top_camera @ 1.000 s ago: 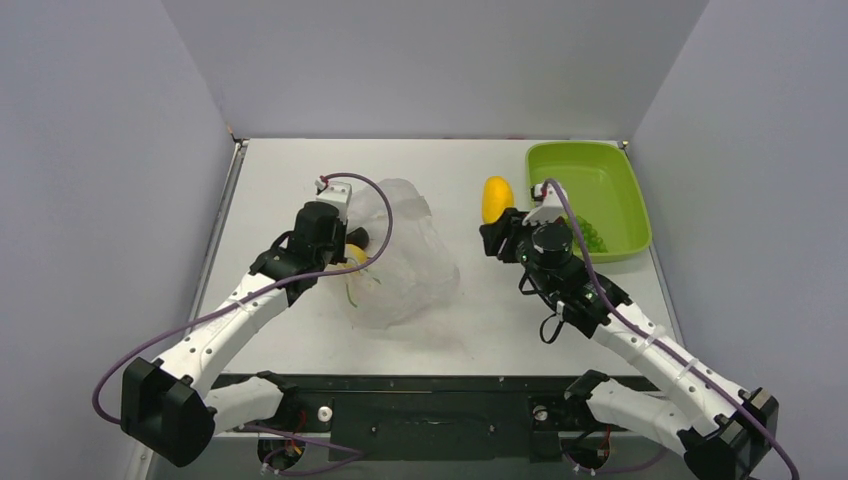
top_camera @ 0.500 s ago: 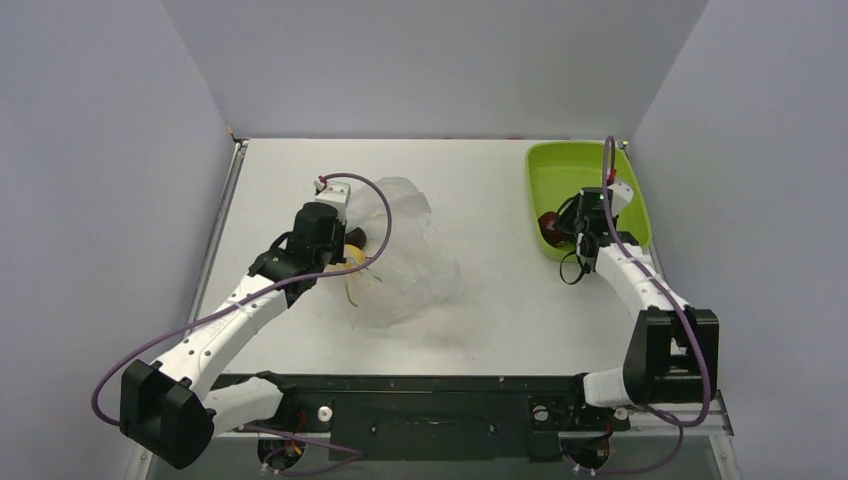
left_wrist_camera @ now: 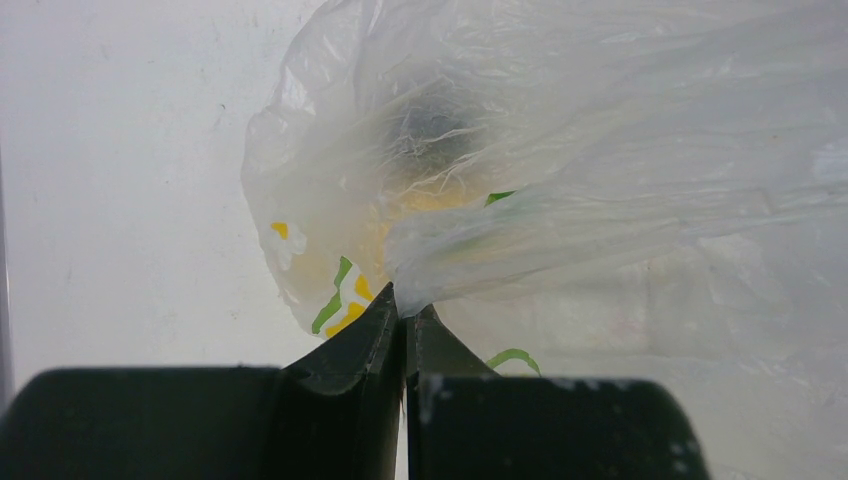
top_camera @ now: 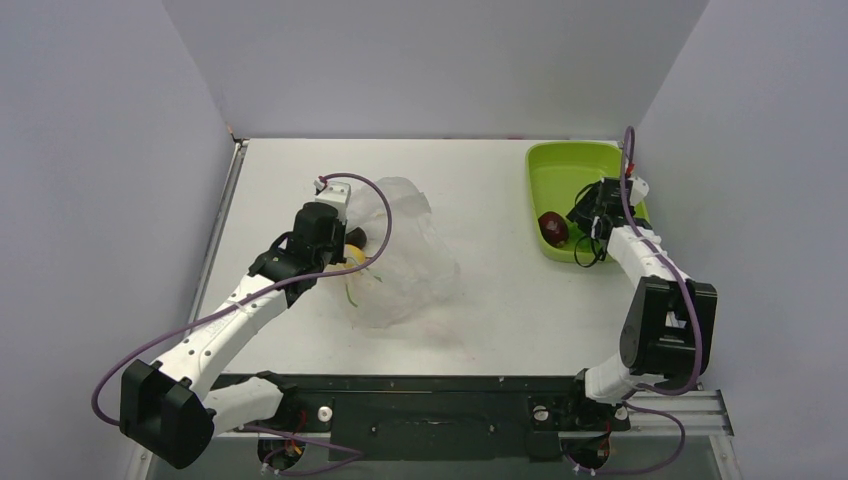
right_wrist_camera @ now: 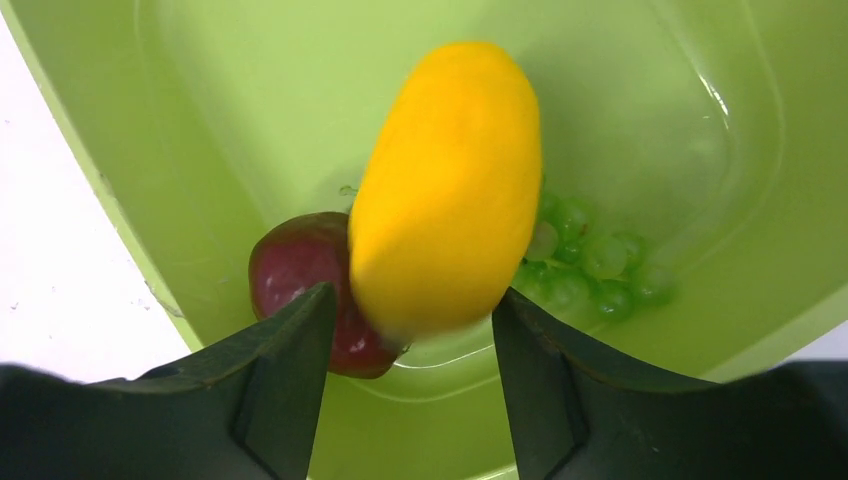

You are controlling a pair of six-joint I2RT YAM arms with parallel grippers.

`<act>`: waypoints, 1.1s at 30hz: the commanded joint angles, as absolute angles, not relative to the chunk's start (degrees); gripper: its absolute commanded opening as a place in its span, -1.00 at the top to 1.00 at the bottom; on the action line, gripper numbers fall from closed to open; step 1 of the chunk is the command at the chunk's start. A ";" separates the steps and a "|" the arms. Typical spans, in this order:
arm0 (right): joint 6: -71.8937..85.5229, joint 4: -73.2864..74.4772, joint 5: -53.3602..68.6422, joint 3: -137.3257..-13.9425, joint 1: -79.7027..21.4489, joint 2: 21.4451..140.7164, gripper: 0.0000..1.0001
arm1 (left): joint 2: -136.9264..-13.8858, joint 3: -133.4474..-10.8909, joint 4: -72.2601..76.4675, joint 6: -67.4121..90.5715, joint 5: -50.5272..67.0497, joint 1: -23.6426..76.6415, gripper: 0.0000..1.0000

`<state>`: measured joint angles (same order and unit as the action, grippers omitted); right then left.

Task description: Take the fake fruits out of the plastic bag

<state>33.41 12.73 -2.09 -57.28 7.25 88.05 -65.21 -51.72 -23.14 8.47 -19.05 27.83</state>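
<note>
Pinching plastic bag (left_wrist_camera: 600,150) with left fingers (left_wrist_camera: 350,380), yellow fruit (right_wrist_camera: 445,180) over tray (right_wrist_camera: 250,100)

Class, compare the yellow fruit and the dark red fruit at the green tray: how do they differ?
The yellow fruit is long; dark red fruit is round. The yellow fruit sits between the fingers of the right tool; the dark red fruit lies in the tray. Only the dark red one is glossy.

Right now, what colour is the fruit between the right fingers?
The fruit is yellow, clearest in right wrist view.
</note>
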 commanded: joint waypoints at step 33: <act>26.89 6.31 -2.58 -47.80 -51.12 66.47 0.10 | -65.20 -52.33 -20.43 8.09 -16.90 28.04 1.00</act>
